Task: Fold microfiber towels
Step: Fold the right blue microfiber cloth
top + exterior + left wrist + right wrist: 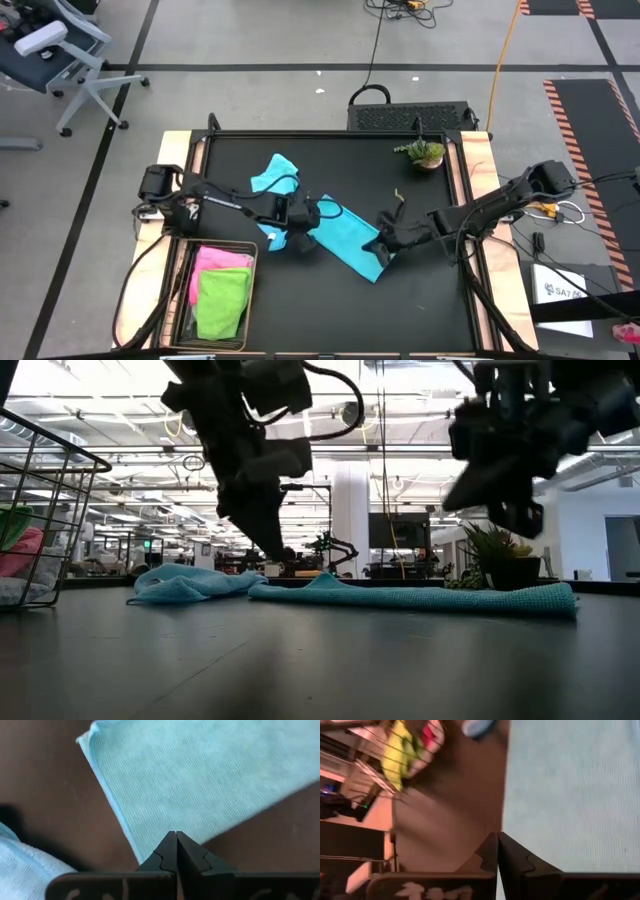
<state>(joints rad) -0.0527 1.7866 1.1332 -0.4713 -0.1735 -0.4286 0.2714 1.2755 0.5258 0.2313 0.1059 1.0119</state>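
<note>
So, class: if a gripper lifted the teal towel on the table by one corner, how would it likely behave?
Probably floppy: the teal towel lies flat on the table, its edge rippling in the low view. Likely light for its size, since it looks thin. Its ribbed weave suggests it would drag and bunch rather than slide when pushed.

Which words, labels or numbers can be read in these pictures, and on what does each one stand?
"SA7..." : only a guess, on a white sheet lying on the floor right of the table; the print is too small to read with certainty.
White marks on the left tool and the right tool: cut off, not readable.
Towels, basket and plant: no text visible.
</note>
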